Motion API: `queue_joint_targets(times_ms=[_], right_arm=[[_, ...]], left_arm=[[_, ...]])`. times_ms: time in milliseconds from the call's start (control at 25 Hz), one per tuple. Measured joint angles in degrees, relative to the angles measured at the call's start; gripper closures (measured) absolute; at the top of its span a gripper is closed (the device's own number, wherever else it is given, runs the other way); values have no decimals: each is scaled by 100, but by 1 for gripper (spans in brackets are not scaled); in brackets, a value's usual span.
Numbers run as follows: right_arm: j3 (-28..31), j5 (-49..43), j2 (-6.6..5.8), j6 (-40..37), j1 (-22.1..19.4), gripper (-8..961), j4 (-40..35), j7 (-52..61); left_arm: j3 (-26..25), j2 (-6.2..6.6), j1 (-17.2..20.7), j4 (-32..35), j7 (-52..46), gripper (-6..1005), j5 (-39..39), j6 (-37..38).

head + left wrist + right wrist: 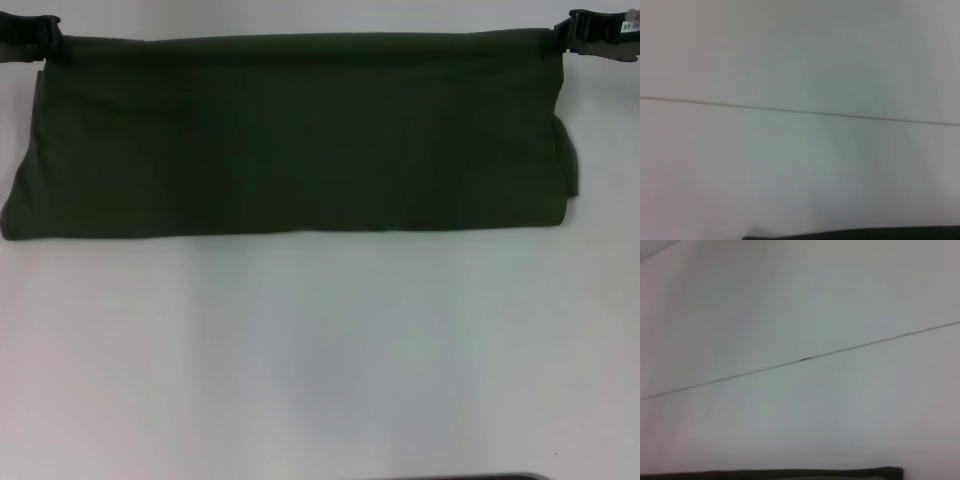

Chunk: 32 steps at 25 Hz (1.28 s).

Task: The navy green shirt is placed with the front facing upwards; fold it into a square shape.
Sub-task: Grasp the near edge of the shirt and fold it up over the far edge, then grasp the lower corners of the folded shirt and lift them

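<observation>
The navy green shirt (290, 140) lies as a wide, dark olive band across the far part of the white table (320, 350), with no lettering showing. Its far edge runs taut and straight between my two grippers. My left gripper (45, 40) holds the far left corner and my right gripper (570, 35) holds the far right corner, each shut on the cloth. The right end shows a rounded fold. A thin dark strip of the shirt (865, 234) edges the left wrist view, and a similar strip of the shirt (790, 474) edges the right wrist view.
White tabletop stretches from the shirt's near edge toward me. A thin seam line (800, 112) crosses the table surface in the left wrist view, and the seam line (805, 359) shows in the right wrist view too. A dark edge (460, 477) sits at the bottom of the head view.
</observation>
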Motion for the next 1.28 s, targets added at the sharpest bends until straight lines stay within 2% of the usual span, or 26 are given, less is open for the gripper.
queue_joint_targets(times_ms=[160, 440, 640, 760, 880, 1080, 1200, 1280], right_arm=[[-114, -4, -24, 242, 62, 895, 102, 8], [-373, -97, -284, 451, 297, 893, 229, 138], [-396, -430, -383, 485, 483, 715, 209, 366], [-398, -643, -455, 319, 546, 594, 169, 596], [-367, -584, -542, -177, 561, 465, 96, 602], [-373, -422, -617, -1050, 561, 377, -214, 467], [-306, -385, -620, -1388, 529, 319, -468, 499], [-202, -266, -639, -1656, 503, 278, -648, 522]], left_arm=[[-21, -26, -42, 45, -174, 900, 9, -156], [-50, 93, -55, 169, -547, 892, 18, -237], [-76, 145, -20, 160, -611, 681, 18, -135], [-132, 153, 17, 105, -611, 637, 18, -32], [-177, 180, 73, 25, -603, 594, -25, 128], [-607, 226, 98, -61, -104, 521, -427, 607], [-1127, 334, 134, -70, 335, 470, -942, 1146], [-1287, 419, 185, -108, 393, 437, -1214, 1416]])
